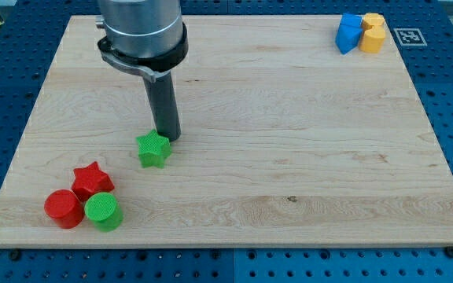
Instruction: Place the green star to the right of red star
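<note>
My tip (169, 138) (a bare rod, gripping nothing) touches the light, rigid green star (152, 149) at its one o'clock; red star (92, 180) waits at eight o'clock. Push flat faces.

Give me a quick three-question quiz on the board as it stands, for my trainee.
1. True or false: my tip is right beside the green star, at its upper right.
2. Which block lies nearest the red star? A) blue block B) green cylinder C) yellow block
3. Fill in: the blue block and yellow block sit at the view's top ____ corner.

Key: 1 true. 2 B, the green cylinder, with the red cylinder also close by. 3 right.
</note>
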